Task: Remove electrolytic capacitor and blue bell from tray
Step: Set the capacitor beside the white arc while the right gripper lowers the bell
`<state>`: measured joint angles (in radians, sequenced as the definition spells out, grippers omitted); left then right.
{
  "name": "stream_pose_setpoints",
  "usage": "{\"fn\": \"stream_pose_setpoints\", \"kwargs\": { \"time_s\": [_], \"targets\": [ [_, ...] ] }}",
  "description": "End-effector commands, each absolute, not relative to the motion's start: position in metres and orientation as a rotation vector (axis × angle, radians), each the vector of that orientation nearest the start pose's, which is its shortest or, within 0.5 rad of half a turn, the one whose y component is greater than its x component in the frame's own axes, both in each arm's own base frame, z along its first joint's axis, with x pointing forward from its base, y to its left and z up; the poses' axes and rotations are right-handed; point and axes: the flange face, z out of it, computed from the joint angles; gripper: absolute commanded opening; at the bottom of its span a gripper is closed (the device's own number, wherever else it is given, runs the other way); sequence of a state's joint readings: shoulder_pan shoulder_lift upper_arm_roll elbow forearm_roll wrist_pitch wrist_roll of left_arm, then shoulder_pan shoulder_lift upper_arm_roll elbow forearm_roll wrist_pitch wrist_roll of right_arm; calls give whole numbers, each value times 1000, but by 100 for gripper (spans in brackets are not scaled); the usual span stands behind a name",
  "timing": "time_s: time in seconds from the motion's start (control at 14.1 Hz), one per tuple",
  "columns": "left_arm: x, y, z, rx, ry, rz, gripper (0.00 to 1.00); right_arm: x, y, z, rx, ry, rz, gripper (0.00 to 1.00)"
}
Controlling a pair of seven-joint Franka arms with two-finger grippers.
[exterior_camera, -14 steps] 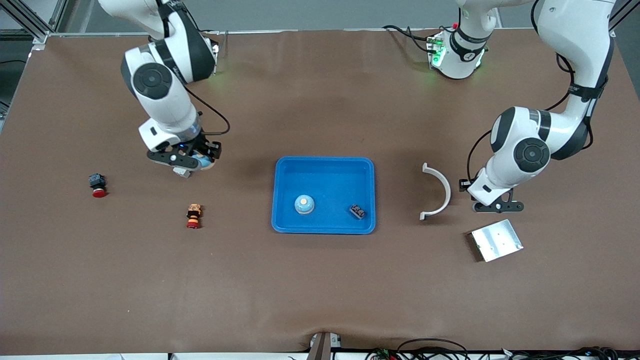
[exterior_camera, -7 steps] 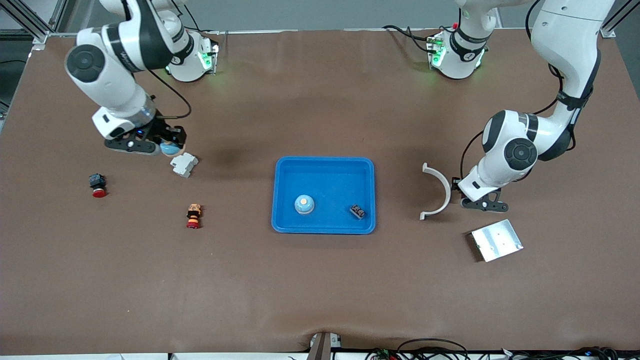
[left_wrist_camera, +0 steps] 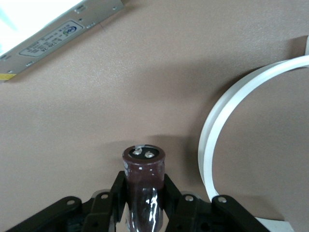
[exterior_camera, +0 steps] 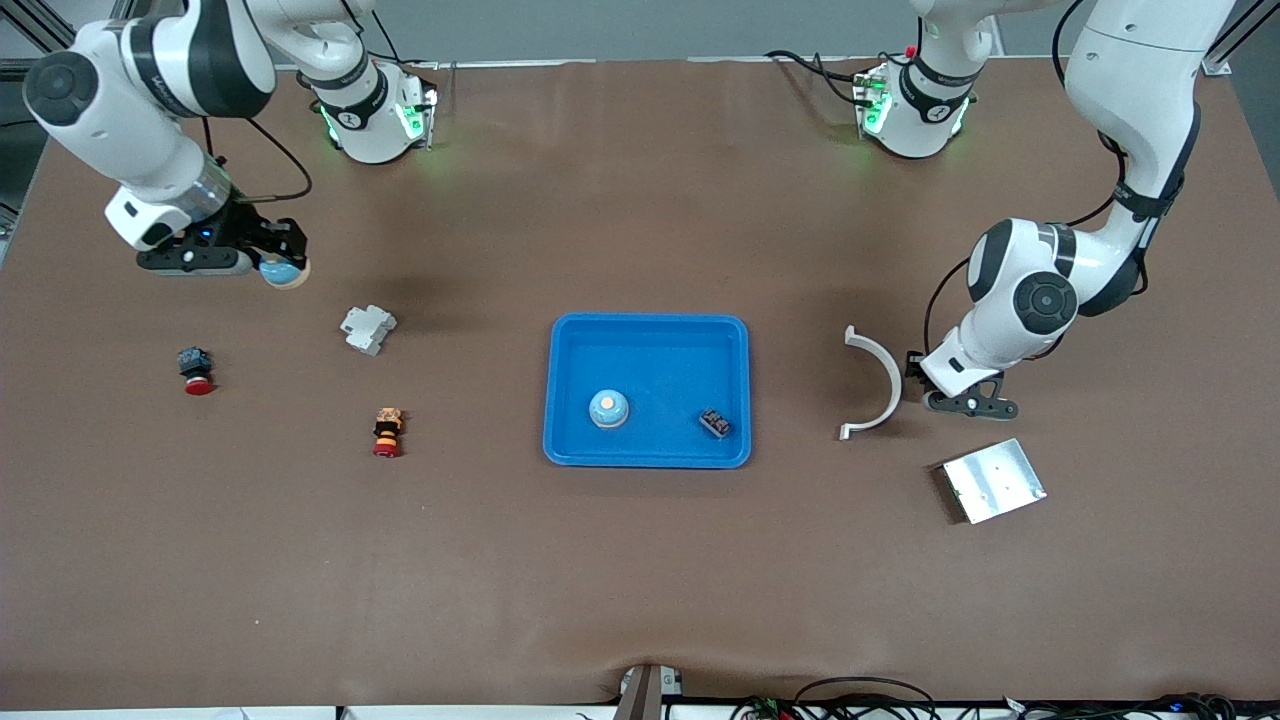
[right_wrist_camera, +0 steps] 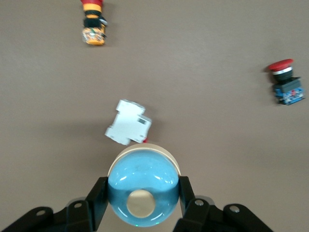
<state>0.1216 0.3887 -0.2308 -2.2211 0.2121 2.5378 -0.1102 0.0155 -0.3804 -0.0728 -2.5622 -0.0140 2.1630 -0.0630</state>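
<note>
**A:** What does the front view show?

**B:** A brown table (exterior_camera: 640, 580) with a blue tray (exterior_camera: 648, 330) in the middle. Inside the tray sit a small blue bell with a pale button (exterior_camera: 608, 408) and a dark block (exterior_camera: 714, 423). The right gripper (exterior_camera: 283, 262) is up over bare table toward the right arm's end, clenched on a second blue bell (exterior_camera: 284, 271). The left gripper (exterior_camera: 968, 404) is low by the table toward the left arm's end, just beside a white curved strip (exterior_camera: 878, 385); what it carries is hidden here. A silver metal box (exterior_camera: 993, 480) lies nearer the camera than that gripper.

**A:** Anything else on the table?

**B:** A white breaker (exterior_camera: 367, 328), an orange-and-red button switch (exterior_camera: 387, 432) and a red-capped black push button (exterior_camera: 195, 369), all toward the right arm's end.

**A:** And the left wrist view?

**B:** The left gripper (left_wrist_camera: 144, 193) has its fingers (left_wrist_camera: 117, 195) pressed against both sides of a dark brown capacitor (left_wrist_camera: 143, 176), its two-terminal end facing the camera. The white curved strip (left_wrist_camera: 227, 140) is near; a corner of the silver metal box (left_wrist_camera: 58, 26) shows.

**A:** The right wrist view?

**B:** The right gripper (right_wrist_camera: 142, 193) grasps the bell (right_wrist_camera: 143, 186) on both sides, above the white breaker (right_wrist_camera: 128, 123). The button switch (right_wrist_camera: 92, 24) and push button (right_wrist_camera: 286, 82) lie well apart from it.
</note>
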Motion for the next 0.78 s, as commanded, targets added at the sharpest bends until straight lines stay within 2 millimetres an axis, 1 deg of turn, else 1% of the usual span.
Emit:
{"fn": "stream_pose_setpoints", "kwargs": {
  "time_s": [0.0, 0.14, 0.21, 0.28, 0.35, 0.42, 0.64, 0.71],
  "targets": [
    [534, -57, 190, -3100, 271, 42, 3, 389, -61, 388, -3108, -68, 24, 0],
    [534, -53, 189, -3102, 258, 40, 4, 382, -87, 384, -3105, -92, 34, 0],
    [534, -51, 188, -3102, 257, 37, 7, 379, -98, 383, -3103, -99, 34, 0],
    [535, -51, 186, -3101, 265, 32, 8, 378, -103, 382, -3103, -102, 31, 0],
    [533, -49, 183, -3103, 264, 29, 10, 377, -106, 380, -3105, -97, 22, 0],
    [534, -46, 182, -3107, 250, 15, 15, 374, -107, 373, -3104, -91, 34, 0],
    [532, -46, 178, -3113, 250, 6, 27, 372, -111, 357, -3115, -90, 39, 0],
    [532, -46, 178, -3114, 250, 1, 29, 373, -112, 349, -3112, -93, 62, 0]
  ]
}}
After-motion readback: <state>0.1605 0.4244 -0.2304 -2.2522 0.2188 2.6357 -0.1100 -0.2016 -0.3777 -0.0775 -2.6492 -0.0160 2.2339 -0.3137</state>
